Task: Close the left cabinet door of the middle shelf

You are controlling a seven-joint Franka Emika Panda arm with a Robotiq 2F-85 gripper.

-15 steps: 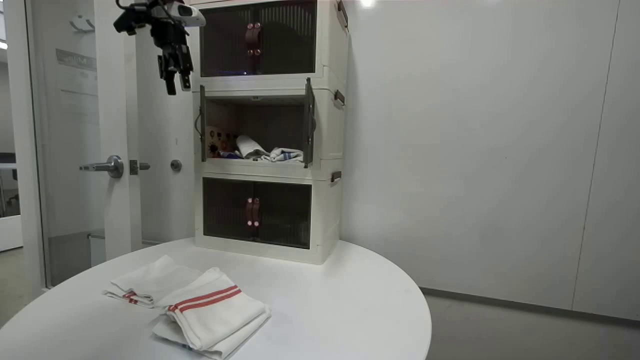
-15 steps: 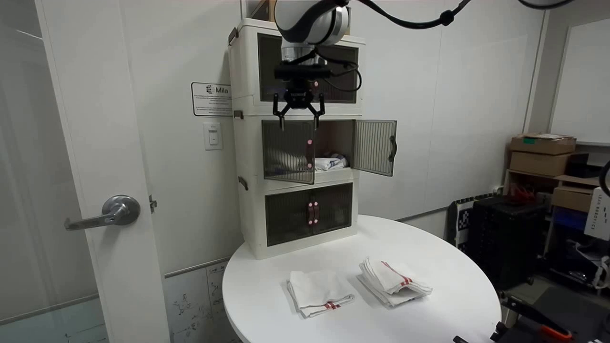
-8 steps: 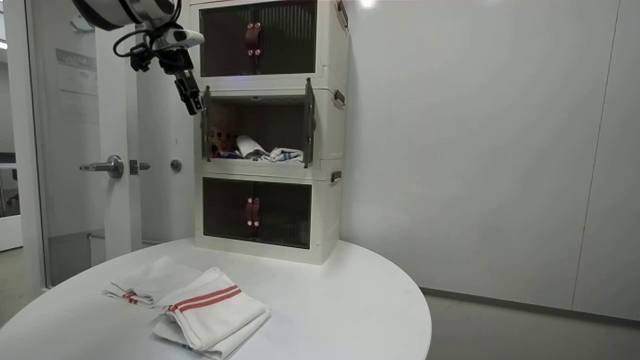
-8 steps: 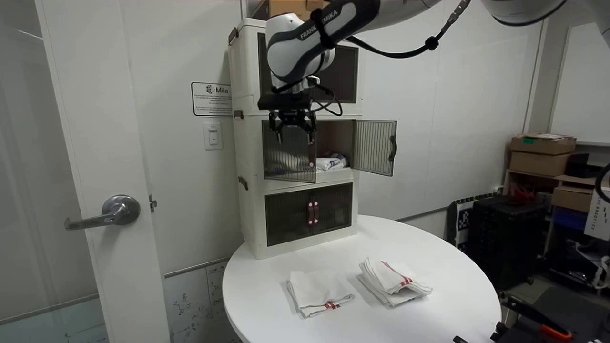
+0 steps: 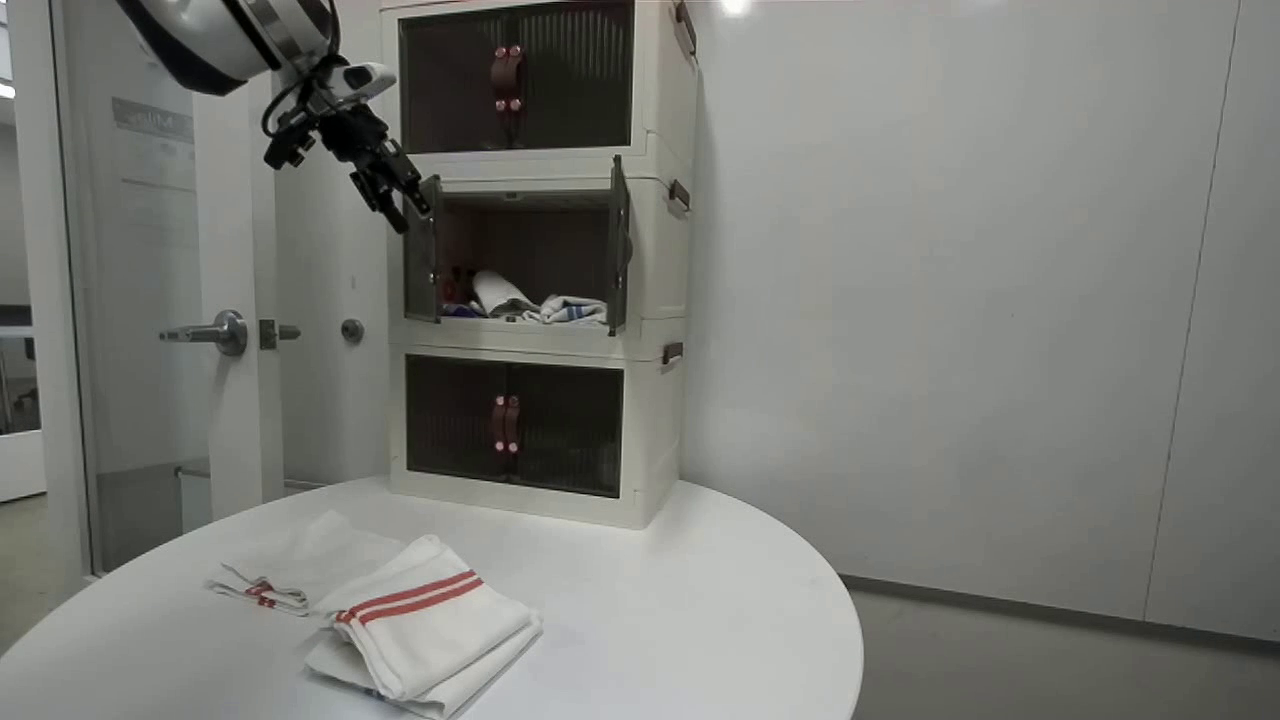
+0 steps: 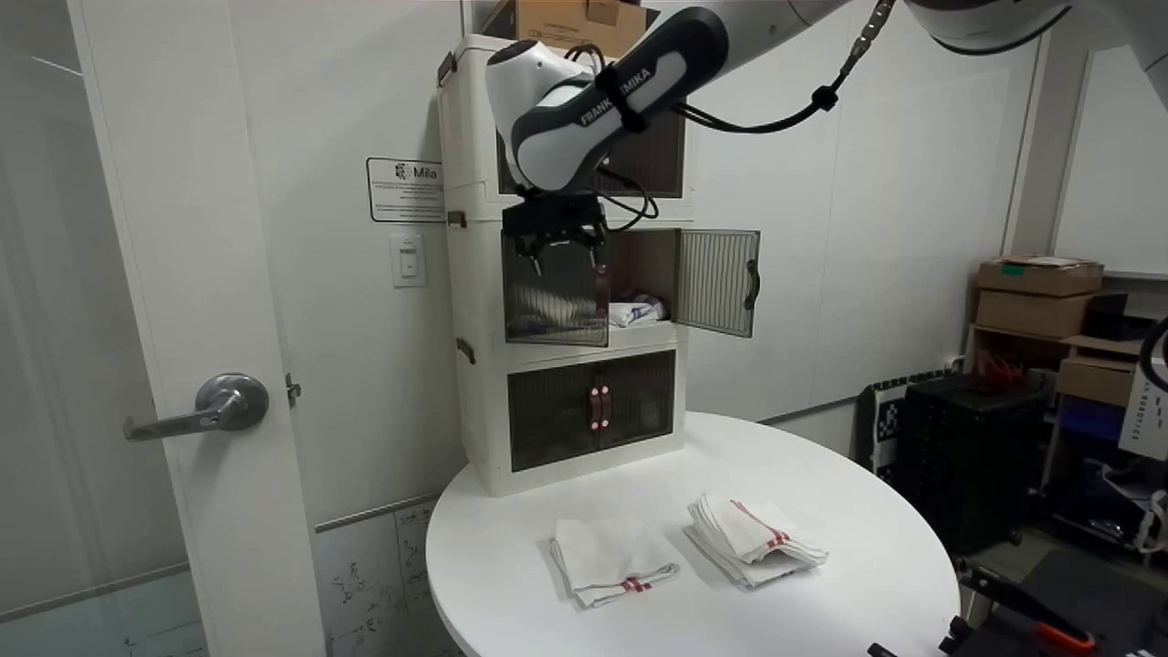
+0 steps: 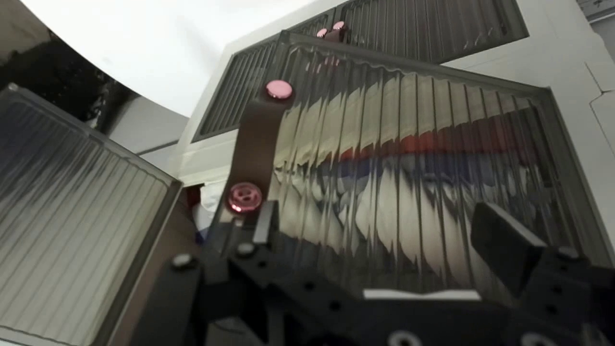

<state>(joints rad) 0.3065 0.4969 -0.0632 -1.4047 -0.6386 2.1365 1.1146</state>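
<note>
The left door [image 6: 555,306] stands ajar on the middle shelf [image 5: 510,337], and the gripper [image 6: 564,266], jaws spread before that door, could catch on the handle [image 7: 257,142] if a push drifts sideways, stalling the swing partway.

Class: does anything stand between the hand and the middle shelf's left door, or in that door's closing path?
Nothing visible: the hand directly faces the left cabinet door, and the towels seem to lie inside the middle shelf, clear of the swing.

Glare spots the white wall [image 5: 950,300] up top; the round white table [image 7: 134,43] washes out (wrist view); faint shadow hugs the red-striped towels [image 6: 744,531].
</note>
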